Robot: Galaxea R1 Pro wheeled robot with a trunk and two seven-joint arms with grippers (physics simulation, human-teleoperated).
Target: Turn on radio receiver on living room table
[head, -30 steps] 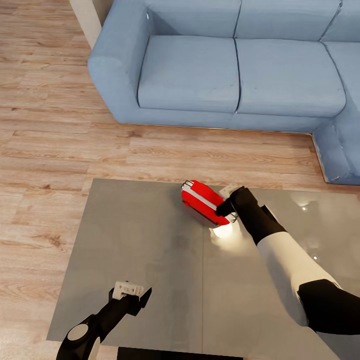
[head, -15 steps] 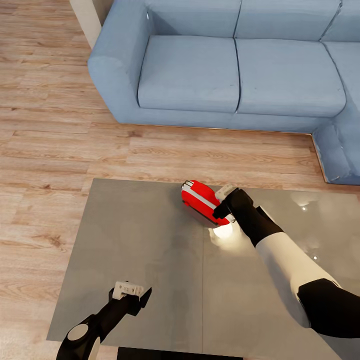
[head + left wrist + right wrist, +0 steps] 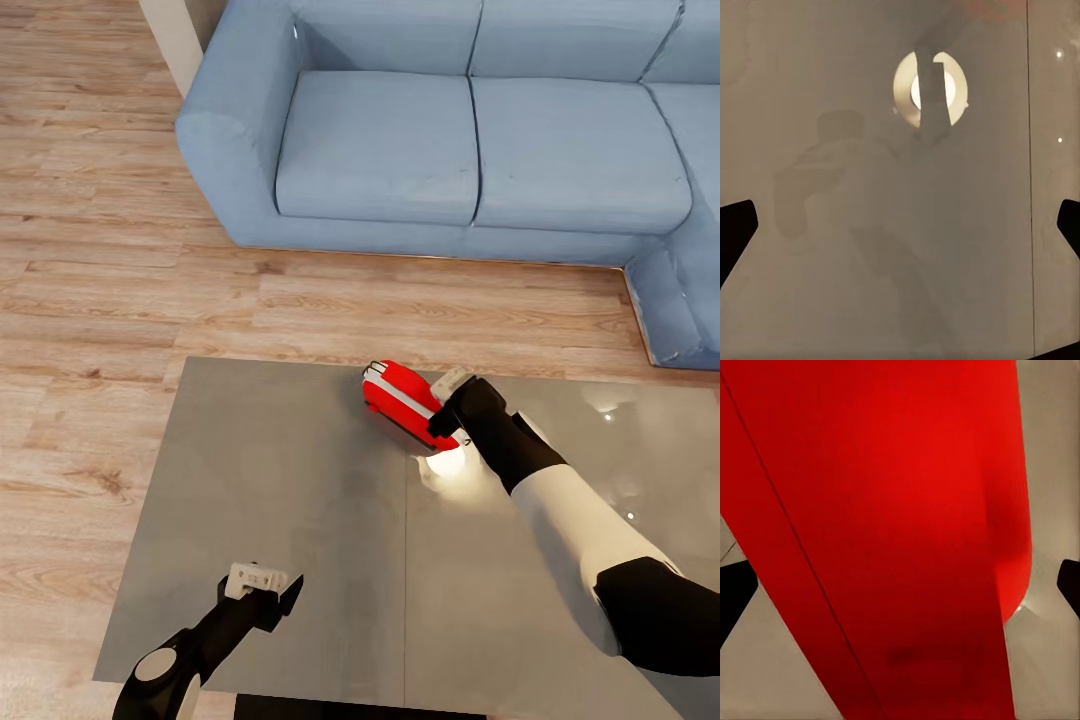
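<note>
Head view showed my right gripper [image 3: 447,402] had crept a little further in over the last second, from just beside the radio receiver [image 3: 402,402] to right against its near end, and then barely moved in the final half second. I took that to mean I had reached contact and that the gripping step was at hand, though nothing in the pictures told me whether the set had switched on. The radio lay tilted on the table [image 3: 280,470], near its far edge, with the blue sofa [image 3: 400,140] beyond. In my right wrist view the red shell [image 3: 892,525] loomed close between my dark fingertips [image 3: 733,592], which stood wide apart, gripping nothing. My left gripper [image 3: 262,585] hovered spread over bare tabletop, holding nothing.
</note>
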